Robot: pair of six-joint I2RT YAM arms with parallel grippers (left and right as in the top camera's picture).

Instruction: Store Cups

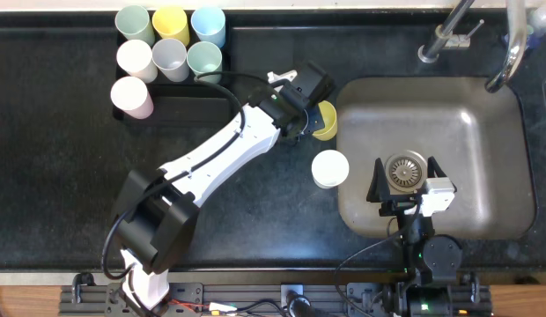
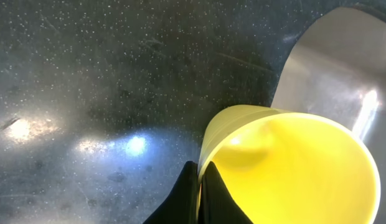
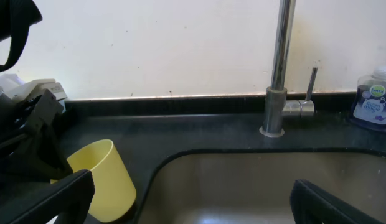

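Note:
A yellow cup (image 1: 327,121) hangs tilted at the left rim of the steel sink (image 1: 484,114). My left gripper (image 1: 313,116) is shut on its wall. In the left wrist view the two fingers (image 2: 192,190) pinch the yellow cup (image 2: 292,168) at its rim. A white cup (image 1: 330,168) stands just in front of it on the sink's edge. My right gripper (image 1: 405,180) is held up over the basin near the drain and stands open and empty. In the right wrist view the yellow cup (image 3: 104,179) is off to one side.
A black holder (image 1: 188,77) at the back left carries several pastel cups, and a pink cup (image 1: 132,97) stands at its front corner. The tap (image 1: 449,35) rises behind the sink, with a soap bottle (image 3: 372,102) beside it. Dark counter lies between holder and sink.

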